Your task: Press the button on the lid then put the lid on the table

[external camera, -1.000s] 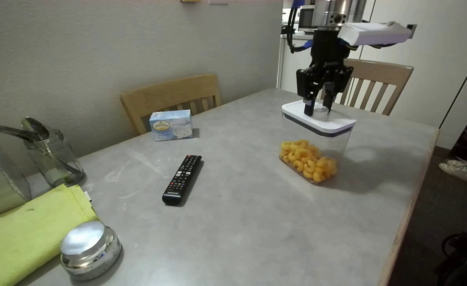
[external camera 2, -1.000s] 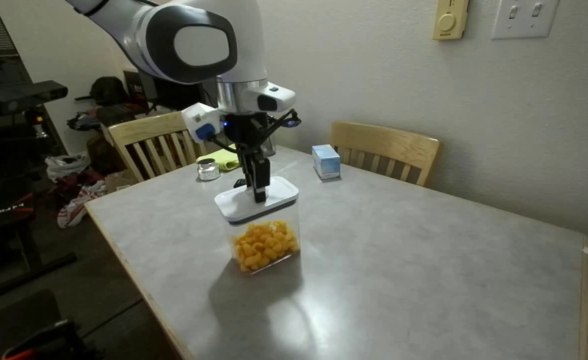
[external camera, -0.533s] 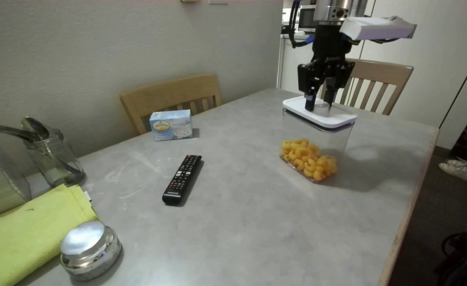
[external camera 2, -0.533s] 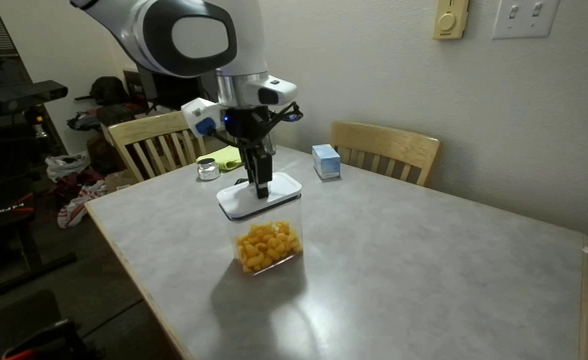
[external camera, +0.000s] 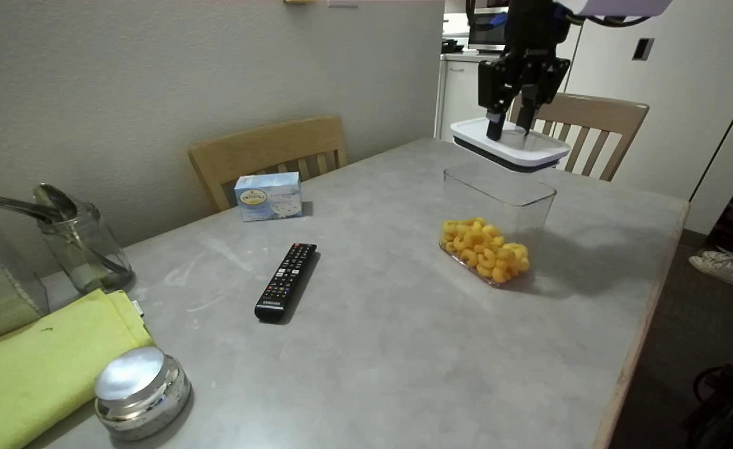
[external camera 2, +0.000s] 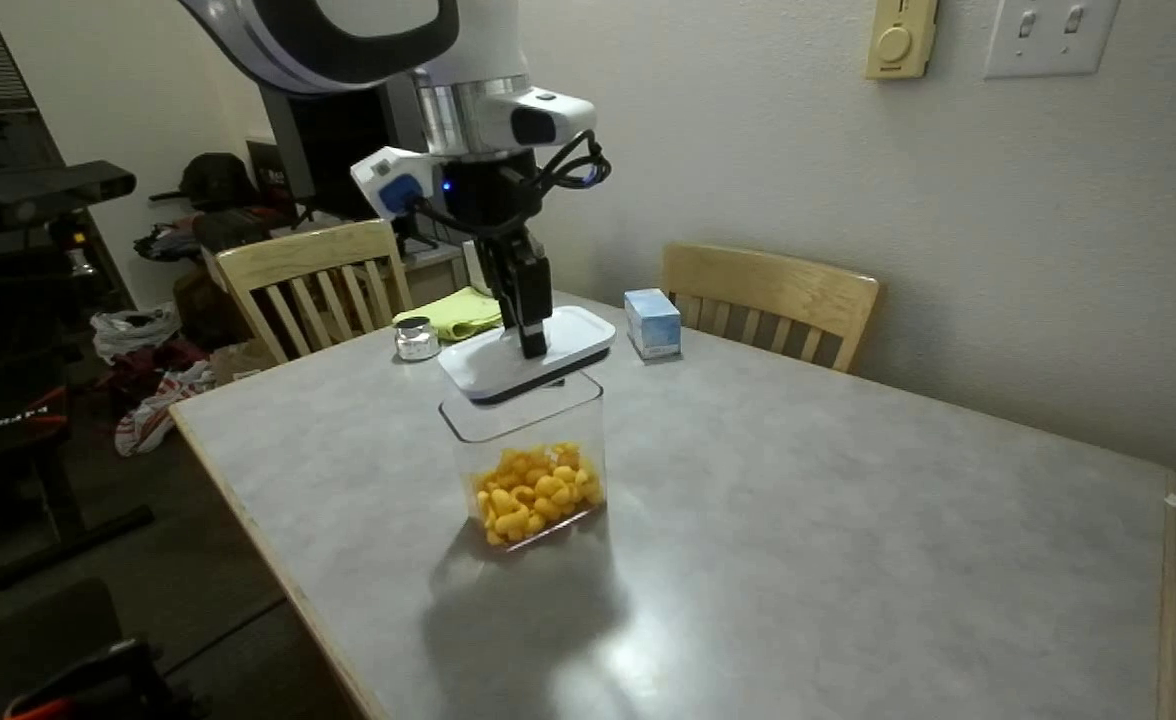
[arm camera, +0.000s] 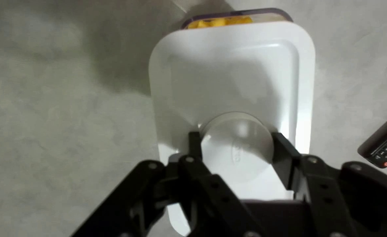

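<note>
Button (arm camera: 237, 148) in gripper (external camera: 510, 130) — lid (arm camera: 226, 82) aloft

In an exterior view, can see: pasta (external camera: 485, 252) inside a container (external camera: 519, 219), remote (external camera: 286, 284) well apart from it, box (external camera: 270, 198) near chair (external camera: 267, 146), silver jar (external camera: 142, 396) near cloth (external camera: 48, 368), cutlery (external camera: 58, 202) tilted in glass jar (external camera: 80, 265).

The box (external camera: 269, 197) reads TWININGS, the remote (external camera: 286, 282) SAMSUNG, the button (arm camera: 237, 148) OXO.
</note>
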Available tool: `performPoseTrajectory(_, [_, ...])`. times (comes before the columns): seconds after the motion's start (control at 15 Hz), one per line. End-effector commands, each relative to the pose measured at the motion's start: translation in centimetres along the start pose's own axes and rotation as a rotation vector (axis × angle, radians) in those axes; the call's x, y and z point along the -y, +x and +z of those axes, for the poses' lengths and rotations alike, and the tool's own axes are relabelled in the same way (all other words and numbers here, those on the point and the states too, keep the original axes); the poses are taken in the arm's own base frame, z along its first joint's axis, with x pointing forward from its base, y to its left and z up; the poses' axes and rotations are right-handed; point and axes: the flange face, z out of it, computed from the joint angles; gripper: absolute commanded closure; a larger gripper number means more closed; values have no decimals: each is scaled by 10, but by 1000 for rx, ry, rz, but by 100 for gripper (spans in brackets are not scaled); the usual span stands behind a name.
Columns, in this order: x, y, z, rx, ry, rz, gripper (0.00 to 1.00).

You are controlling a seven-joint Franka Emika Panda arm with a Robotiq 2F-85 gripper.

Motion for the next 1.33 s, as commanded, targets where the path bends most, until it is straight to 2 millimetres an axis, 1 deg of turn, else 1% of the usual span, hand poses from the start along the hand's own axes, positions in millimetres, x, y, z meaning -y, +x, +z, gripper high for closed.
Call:
performPoseTrajectory(0.0, [-3, -5, -20, 5, -3, -22, 71])
performPoseTrajectory(0.4, [5, -3, -39, -1, -1, -59, 71])
performPoseTrajectory(0.67, [15, 0, -47, -3, 2, -70, 71])
performPoseTrajectory(0.93, [35, 4, -52, -20, 14, -106, 71])
performPoseTrajectory(1.27, [69, 7, -56, -35, 27, -169, 71])
